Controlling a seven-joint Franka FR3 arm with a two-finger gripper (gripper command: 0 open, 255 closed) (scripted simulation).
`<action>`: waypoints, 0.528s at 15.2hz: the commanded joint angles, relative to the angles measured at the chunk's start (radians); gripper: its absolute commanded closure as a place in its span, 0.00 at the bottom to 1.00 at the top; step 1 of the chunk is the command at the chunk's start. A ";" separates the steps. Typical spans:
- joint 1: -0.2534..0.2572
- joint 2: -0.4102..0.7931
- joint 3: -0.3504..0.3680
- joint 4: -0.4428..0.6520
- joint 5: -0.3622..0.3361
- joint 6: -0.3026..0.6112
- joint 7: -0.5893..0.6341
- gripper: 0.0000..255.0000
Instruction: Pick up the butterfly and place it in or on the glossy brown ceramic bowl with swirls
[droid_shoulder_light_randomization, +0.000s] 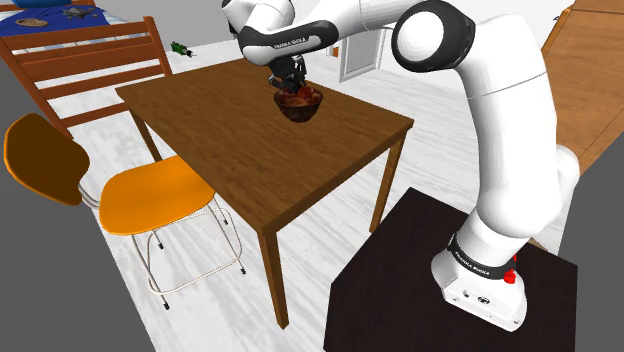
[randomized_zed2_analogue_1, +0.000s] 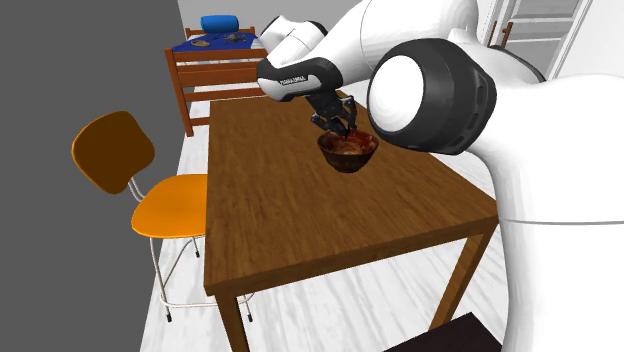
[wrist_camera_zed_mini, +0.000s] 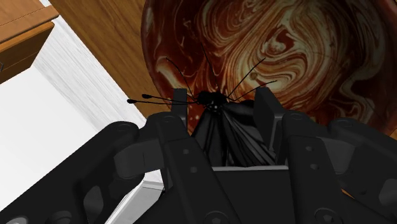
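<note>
Over the wooden table (droid_shoulder_light_randomization: 300, 170) the black gripper (wrist_camera_zed_mini: 222, 102) hangs right above the swirly brown bowl (wrist_camera_zed_mini: 305, 51), pinching the dark butterfly (wrist_camera_zed_mini: 211, 98) as far as I can tell, which looks feather-light and fragile, so folded wings near the body seem the safest hold.

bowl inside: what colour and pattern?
The bowl is glossy dark brown with cream marbled swirls, clearest in the wrist view.

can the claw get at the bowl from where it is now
Probably yes: the claw, shut on the butterfly, hangs right over the swirled brown bowl, with nothing between them.
</note>
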 joint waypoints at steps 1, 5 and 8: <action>0.000 0.000 0.000 0.000 0.000 0.000 0.000 1.00; 0.000 0.000 0.000 0.000 0.000 0.000 0.000 0.00; 0.000 0.000 0.000 0.000 0.000 0.000 0.000 0.00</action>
